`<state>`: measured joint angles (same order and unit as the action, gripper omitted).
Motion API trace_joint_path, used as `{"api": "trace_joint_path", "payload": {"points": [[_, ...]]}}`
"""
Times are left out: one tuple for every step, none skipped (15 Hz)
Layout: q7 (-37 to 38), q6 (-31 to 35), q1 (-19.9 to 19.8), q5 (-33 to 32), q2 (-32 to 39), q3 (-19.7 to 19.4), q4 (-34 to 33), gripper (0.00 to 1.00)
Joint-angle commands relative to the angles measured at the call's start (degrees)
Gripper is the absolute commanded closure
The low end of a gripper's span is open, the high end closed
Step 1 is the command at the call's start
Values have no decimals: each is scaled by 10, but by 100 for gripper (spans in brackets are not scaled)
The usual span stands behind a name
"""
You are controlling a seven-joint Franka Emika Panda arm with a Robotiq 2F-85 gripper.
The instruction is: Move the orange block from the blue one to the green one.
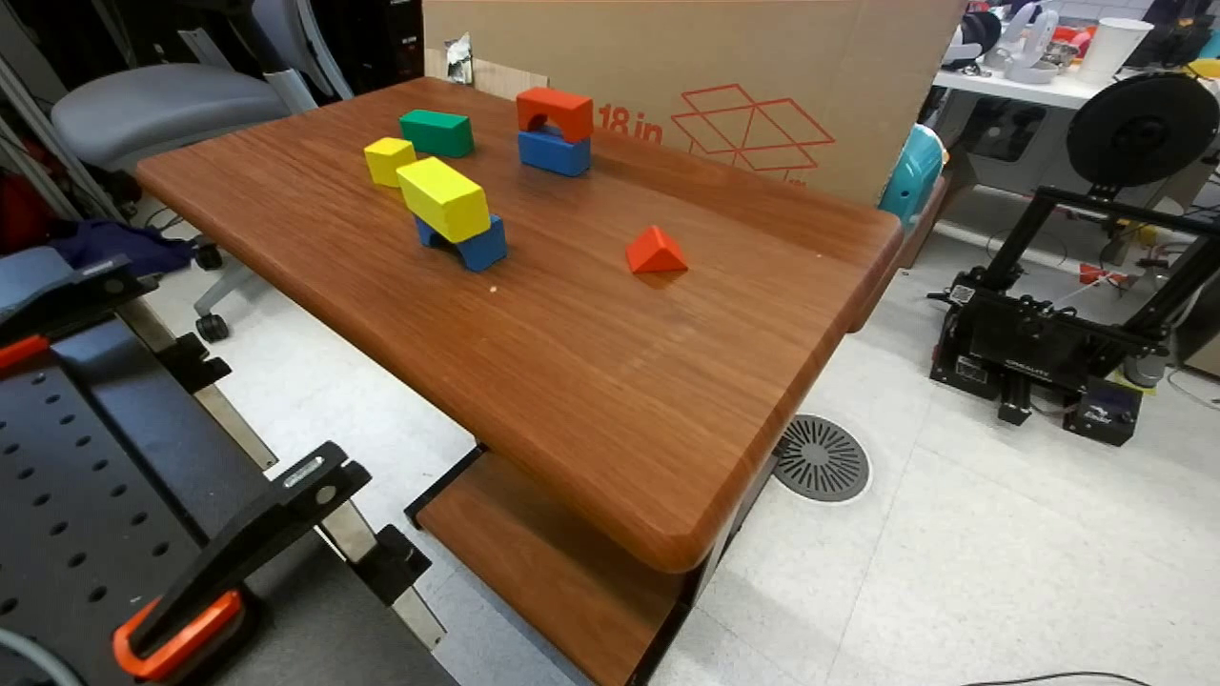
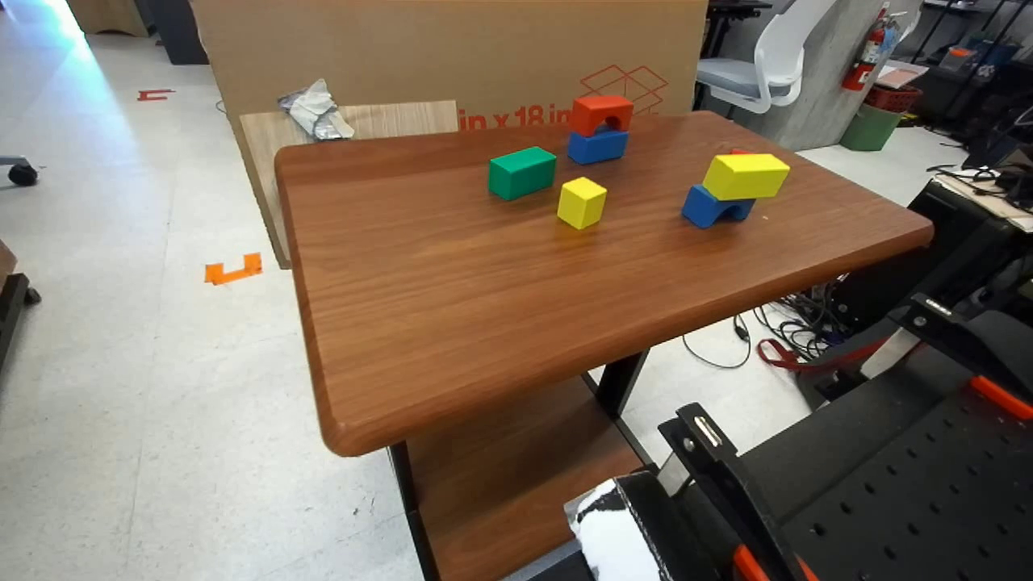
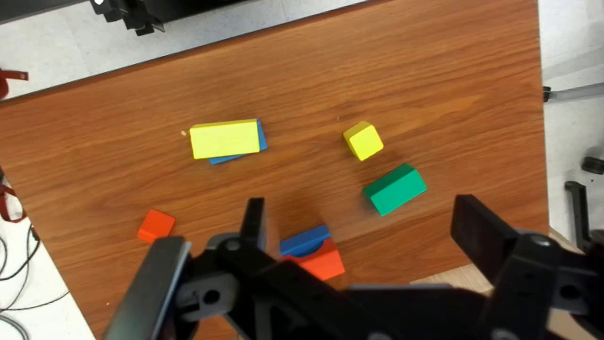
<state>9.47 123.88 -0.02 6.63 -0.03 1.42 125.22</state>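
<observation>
1. On the blue block (image 1: 553, 155) rests the orange block (image 1: 564, 108), arch opening downward.
2. Near both, yet apart, lies the green block (image 1: 437, 134).
3. In the wrist view, the gripper (image 3: 361, 208) stands wide.

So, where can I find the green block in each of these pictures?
In an exterior view: the green block sits toward the upper left.
In an exterior view: the green block sits at upper middle.
In the wrist view: the green block lies right of centre, slightly below mid-height.
Shared landmark: the small yellow cube, near the green block in all three.
</observation>
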Motion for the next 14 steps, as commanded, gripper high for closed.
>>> {"api": "trace_joint_path", "payload": {"points": [[-34, -1, -7, -42, 63, -15, -58, 0], [-42, -1, -8, -54, 74, -19, -67, 0], [-50, 3, -8, -71, 86, -22, -76, 0], [-57, 6, -9, -85, 97, -25, -84, 0], [-64, 13, -9, -98, 108, -27, -91, 0], [-68, 15, -9, -107, 117, -29, -98, 0], [-73, 22, -9, -110, 128, -30, -104, 0], [-78, 29, -9, -110, 137, -30, -109, 0], [-83, 33, -10, -107, 146, -29, -114, 0], [-92, 40, -10, -101, 156, -27, -120, 0], [-92, 48, -9, -100, 168, -27, -126, 0], [-95, 61, -8, -99, 178, -26, -131, 0], [-98, 75, -9, -95, 190, -24, -135, 0], [-100, 86, -9, -92, 201, -23, -141, 0]]}}
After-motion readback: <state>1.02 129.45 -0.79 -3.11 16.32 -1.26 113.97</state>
